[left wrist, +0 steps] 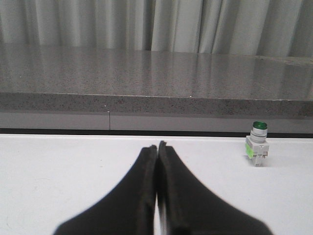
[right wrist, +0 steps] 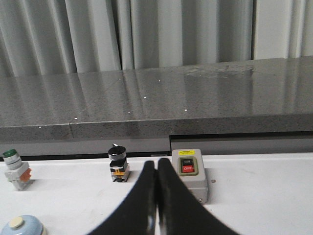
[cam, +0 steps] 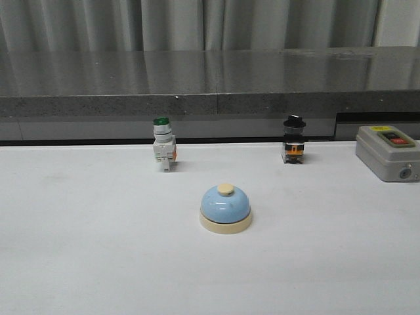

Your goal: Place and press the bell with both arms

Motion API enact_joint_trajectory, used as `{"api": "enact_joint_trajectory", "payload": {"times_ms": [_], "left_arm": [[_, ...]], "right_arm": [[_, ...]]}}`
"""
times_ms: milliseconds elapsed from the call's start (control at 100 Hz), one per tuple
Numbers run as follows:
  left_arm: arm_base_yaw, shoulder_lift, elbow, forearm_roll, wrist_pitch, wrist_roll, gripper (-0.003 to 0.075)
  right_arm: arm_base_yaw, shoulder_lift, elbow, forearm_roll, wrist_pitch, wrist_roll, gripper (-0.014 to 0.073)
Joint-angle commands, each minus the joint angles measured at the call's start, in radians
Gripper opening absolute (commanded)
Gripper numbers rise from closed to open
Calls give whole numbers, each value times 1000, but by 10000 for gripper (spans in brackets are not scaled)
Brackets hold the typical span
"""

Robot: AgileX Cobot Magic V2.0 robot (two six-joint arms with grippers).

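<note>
The left pincer (left wrist: 157, 147) is pressed together, its two dark fingers (left wrist: 137, 196) touching along their whole length with nothing between them. It is held well above the white tabletop (left wrist: 58, 171). Ahead of it and off to one side stands a small white switch with a green cap (left wrist: 257, 150), well apart from the tips. Past that runs a long gray stone ledge (left wrist: 156, 78), with pale curtains (left wrist: 146, 24) behind it.

The right pincer (right wrist: 156, 166) is also pressed together and holds nothing. Just ahead of its tips sits a gray box (right wrist: 190, 174) with a red button and a black button on top. Close to the tips, on the other side, stands a little switch with a black cap (right wrist: 118, 164). The green-capped switch shows farther out on that same side.

The bell (cam: 226, 208) sits upright on the tabletop, light blue with a cream base and a cream button on top. In the right wrist view only a bit of it shows at the corner, back from the right pincer's tips and well off to the side, past the black-capped switch. Neither pincer touches it. The left wrist view does not show the bell. In the front view it stands alone in the middle, nearer the camera than both switches, and no arm shows there.
</note>
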Motion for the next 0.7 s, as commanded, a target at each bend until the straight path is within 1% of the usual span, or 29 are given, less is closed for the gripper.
{"api": "enact_joint_trajectory", "payload": {"times_ms": [0, 150, 160, 270, 350, 470, 570, 690], "left_arm": [[3, -29, 41, -8, -86, -8, -20], [3, -29, 41, -8, -86, -8, -20], [3, -29, 41, -8, -86, -8, -20], [3, -29, 41, -8, -86, -8, -20], [3, -29, 41, -8, -86, -8, -20], [3, -29, 41, -8, -86, -8, -20], [3, -29, 41, -8, -86, -8, -20], [3, -29, 41, -8, -86, -8, -20]], "right_arm": [[-3, 72, -127, 13, 65, -5, -60], [-3, 231, -325, 11, 327, -6, -60], [-3, 231, -334, 10, 327, -6, -60], [-3, 370, -467, 10, 515, -19, -60], [-3, 449, -552, 10, 619, -29, -60], [-3, 567, -647, 10, 681, -29, -60], [-3, 627, -675, 14, 666, -29, -60], [-3, 674, -676, 50, 640, -29, -60]]}}
